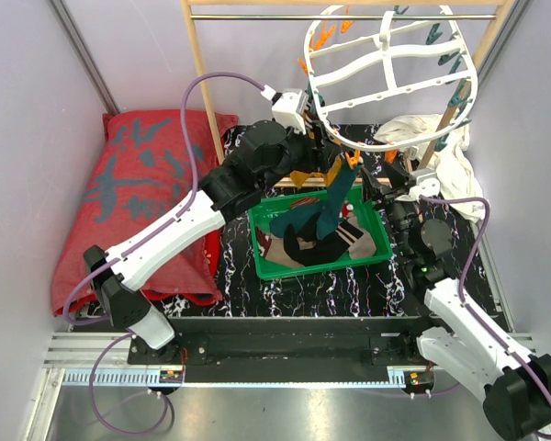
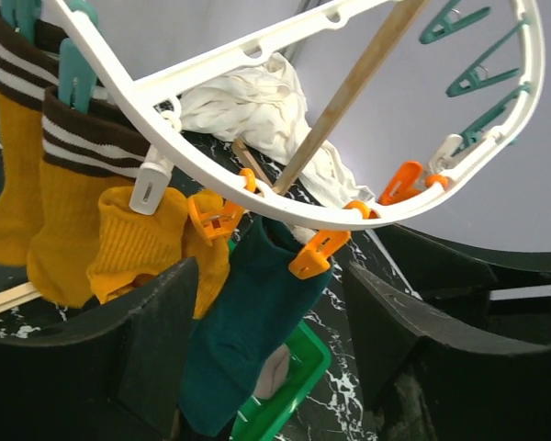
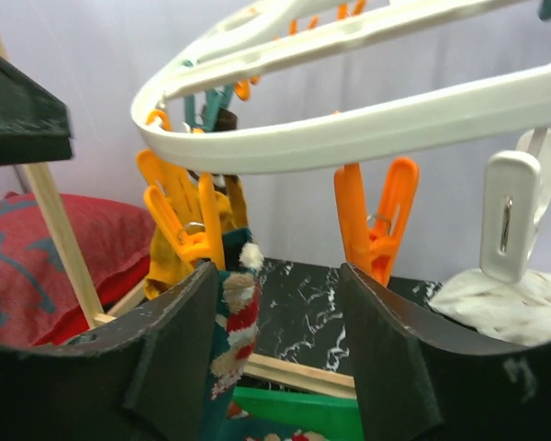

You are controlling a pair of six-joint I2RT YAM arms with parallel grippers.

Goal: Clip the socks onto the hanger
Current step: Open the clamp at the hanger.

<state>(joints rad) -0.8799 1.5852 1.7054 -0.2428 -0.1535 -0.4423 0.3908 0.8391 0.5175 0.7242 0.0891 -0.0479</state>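
Both grippers stand released under the hanger (image 3: pixel 367 133), which hangs from the wooden rack (image 1: pixel 207 101) at the table's (image 1: pixel 367 287) far edge. The left gripper (image 2: pixel 268 276) has its jaws spread wide and empty. Between them a dark teal sock (image 2: pixel 248 340) hangs free from an orange peg (image 2: pixel 314 254) on the hanger's near rim.

The right gripper (image 3: pixel 277 276) is likewise parted and holds nothing. A teal sock edge with red and cream pattern (image 3: pixel 234 322) dangles from an orange clip (image 3: pixel 188 225) just beside its left finger. Whether this is the same sock cannot be told. Next along the rim, a second orange clip (image 3: pixel 376 220) hangs bare.

Further along the rim, mustard socks (image 2: pixel 64 230) with striped cuffs are pinned under teal pegs (image 2: pixel 73 73).

The job looks partly done: the mustard socks and one teal sock are up, while several dark socks (image 1: pixel 312 243) lie in the green basket (image 1: pixel 331 265) at mid-table, and many pegs are free. A white cloth (image 1: pixel 441 161) lies towards the far right corner and a red cushion (image 1: pixel 138 193) along the left edge.
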